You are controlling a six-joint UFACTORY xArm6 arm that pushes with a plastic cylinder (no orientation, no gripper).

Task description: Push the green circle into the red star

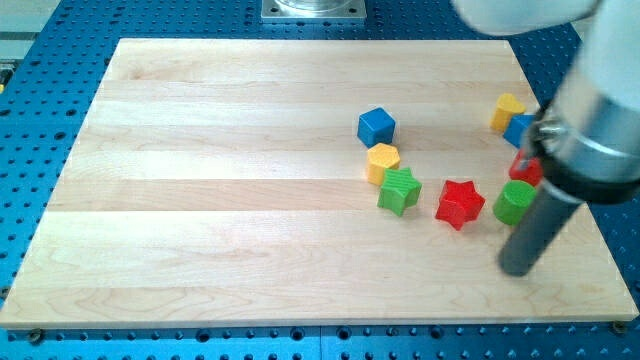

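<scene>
The green circle (514, 202) lies on the wooden board at the view's right. The red star (460, 203) lies just to its left, with a small gap between them. My tip (518, 268) is the lower end of the dark rod, below the green circle and slightly toward the view's bottom right of it, not touching it. The rod and arm rise toward the view's upper right.
A green star (399, 190), a yellow block (383, 161) and a blue cube (376, 126) cluster left of the red star. A yellow block (507, 111), a blue block (520, 130) and a red block (524, 168) sit near the board's right edge, partly hidden by the arm.
</scene>
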